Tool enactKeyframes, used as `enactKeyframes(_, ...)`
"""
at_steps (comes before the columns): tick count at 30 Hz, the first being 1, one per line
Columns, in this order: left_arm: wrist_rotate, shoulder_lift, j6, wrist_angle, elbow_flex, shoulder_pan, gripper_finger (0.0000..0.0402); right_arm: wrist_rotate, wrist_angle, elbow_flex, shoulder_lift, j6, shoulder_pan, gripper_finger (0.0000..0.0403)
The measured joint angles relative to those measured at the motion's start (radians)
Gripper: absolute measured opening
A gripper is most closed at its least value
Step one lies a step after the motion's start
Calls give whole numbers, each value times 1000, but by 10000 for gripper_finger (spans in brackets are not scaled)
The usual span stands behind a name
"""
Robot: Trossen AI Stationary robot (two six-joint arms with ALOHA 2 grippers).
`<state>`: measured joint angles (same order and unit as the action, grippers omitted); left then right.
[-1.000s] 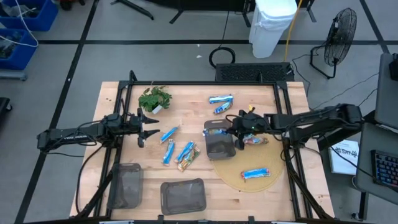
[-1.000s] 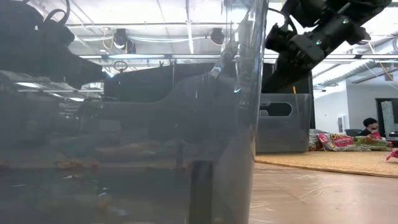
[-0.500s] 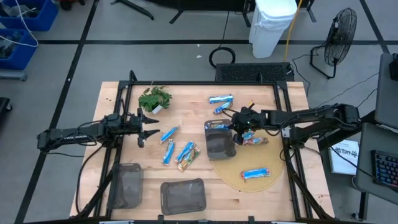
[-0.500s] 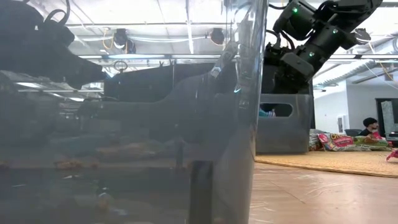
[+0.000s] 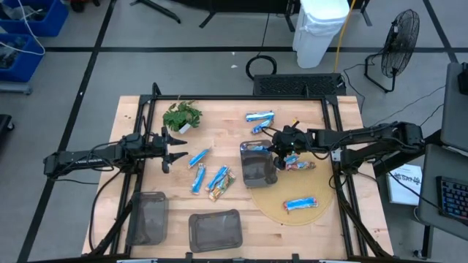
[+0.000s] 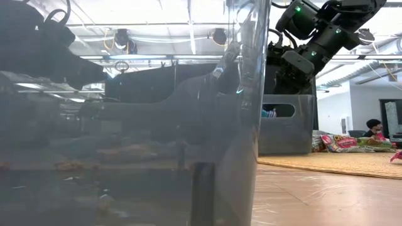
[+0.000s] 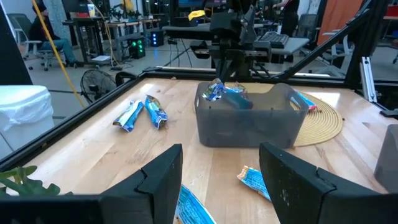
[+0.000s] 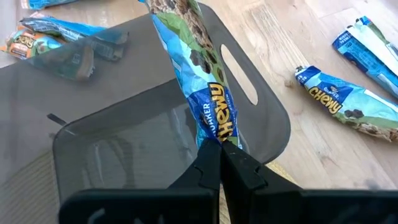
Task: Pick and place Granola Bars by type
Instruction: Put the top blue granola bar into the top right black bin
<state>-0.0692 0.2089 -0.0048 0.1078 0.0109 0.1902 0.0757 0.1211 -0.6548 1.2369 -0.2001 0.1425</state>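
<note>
Over the grey tray (image 8: 261, 112), my right gripper (image 8: 219, 163) pinches a blue bar (image 8: 208, 93) by one end; slack foil risks snagging the rim upon release.

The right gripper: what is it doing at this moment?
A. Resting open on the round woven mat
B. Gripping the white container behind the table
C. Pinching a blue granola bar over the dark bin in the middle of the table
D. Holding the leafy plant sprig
C: the right wrist view shows the right gripper shut on the end of a blue granola bar, which hangs over the dark bin.
</note>
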Motion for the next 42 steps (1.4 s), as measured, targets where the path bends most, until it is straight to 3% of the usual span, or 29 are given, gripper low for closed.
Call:
enactKeyframes(10, 0, 0, 0, 0, 0, 0, 216, 5, -21, 0, 0, -58, -32, 0)
enactKeyframes(17, 0, 0, 0, 0, 0, 0, 216, 108, -20, 0, 0, -125, -85, 0)
enactKeyframes(42, 0, 0, 0, 0, 0, 0, 216, 105, -43, 0, 82, -129, -111, 7)
